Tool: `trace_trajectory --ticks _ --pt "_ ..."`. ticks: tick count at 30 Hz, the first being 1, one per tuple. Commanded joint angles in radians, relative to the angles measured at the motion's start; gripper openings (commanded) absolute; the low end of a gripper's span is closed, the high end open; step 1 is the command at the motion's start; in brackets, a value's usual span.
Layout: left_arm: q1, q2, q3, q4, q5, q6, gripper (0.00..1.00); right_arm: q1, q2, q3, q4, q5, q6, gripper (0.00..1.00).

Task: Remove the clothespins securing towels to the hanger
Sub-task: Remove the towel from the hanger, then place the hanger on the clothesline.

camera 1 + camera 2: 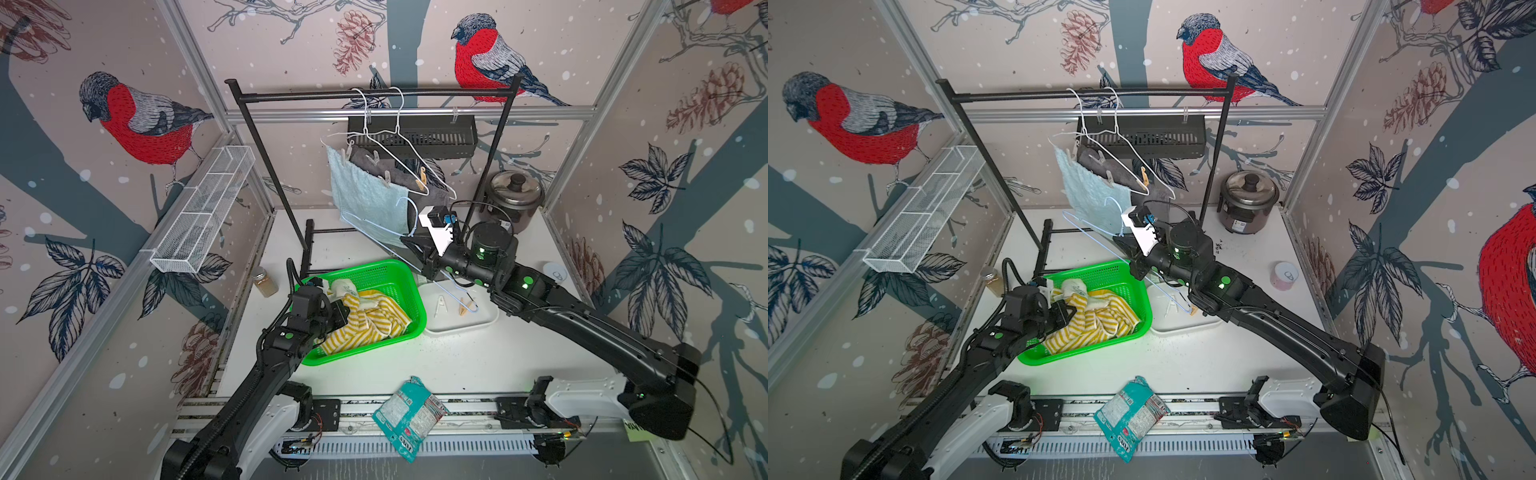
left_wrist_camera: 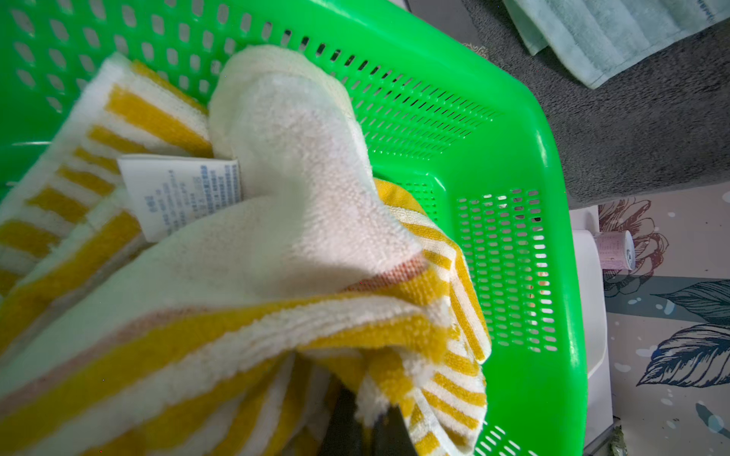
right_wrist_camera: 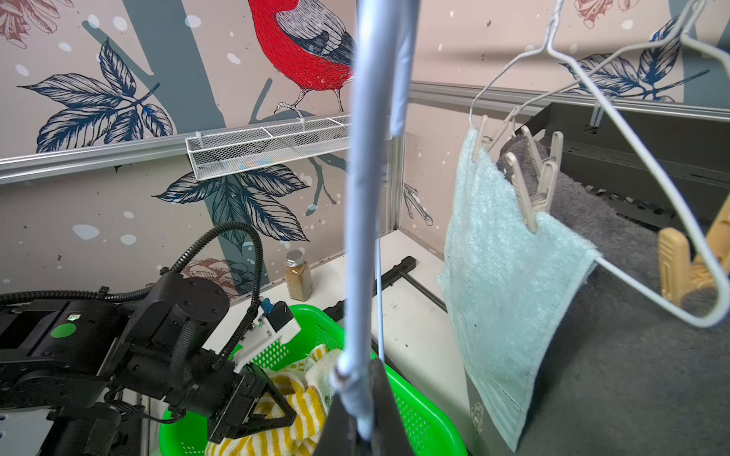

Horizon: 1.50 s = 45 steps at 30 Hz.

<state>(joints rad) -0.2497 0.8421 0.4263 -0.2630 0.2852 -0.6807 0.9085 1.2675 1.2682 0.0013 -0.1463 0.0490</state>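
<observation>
black arms [image 1: 582, 316], green dots [image 1: 527, 282], white bases [image 1: 582, 395]

White table [image 1: 478, 361], green basket [image 1: 382, 276], white tray [image 1: 457, 328], spice jar [image 1: 264, 282], rice cooker [image 1: 513, 199], pink tin [image 1: 1284, 275]

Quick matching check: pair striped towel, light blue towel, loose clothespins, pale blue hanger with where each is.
1 striped towel
2 light blue towel
3 loose clothespins
4 pale blue hanger

A in the white tray
B clamped in the right gripper
C pegged up under the black rail
D in the green basket, gripped by the left gripper

Pairs: 1-D, 2-C, 3-A, 4-B
</observation>
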Motion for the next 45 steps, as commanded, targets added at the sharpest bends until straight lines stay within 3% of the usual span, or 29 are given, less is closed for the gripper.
trace_trajectory --ticks 1,8,19,23,26,33,45 --pt "0.001 0.025 -0.013 0.064 -0.007 -0.017 0.03 0.001 0.001 -0.005 0.043 -0.012 0.008 0.0" --pt "0.001 0.063 -0.018 0.074 -0.011 -0.022 0.13 0.001 0.0 -0.017 0.052 -0.018 0.017 0.0" --pt "0.002 -0.076 0.14 -0.091 -0.097 0.069 0.55 0.0 -0.005 -0.015 0.048 -0.029 0.04 0.0" --pt "0.001 -0.176 0.234 -0.178 -0.178 0.134 0.78 0.001 0.007 0.002 0.046 -0.026 0.051 0.0" --pt "0.002 -0.216 0.318 -0.251 -0.244 0.167 0.86 0.001 0.042 0.04 0.046 -0.027 0.059 0.0" --pt "0.003 -0.241 0.419 -0.318 -0.293 0.215 0.85 -0.001 0.207 0.235 0.046 -0.015 0.085 0.0" --pt "0.002 -0.286 0.36 -0.269 -0.336 0.285 0.85 -0.003 0.596 0.716 -0.003 0.018 0.121 0.0"
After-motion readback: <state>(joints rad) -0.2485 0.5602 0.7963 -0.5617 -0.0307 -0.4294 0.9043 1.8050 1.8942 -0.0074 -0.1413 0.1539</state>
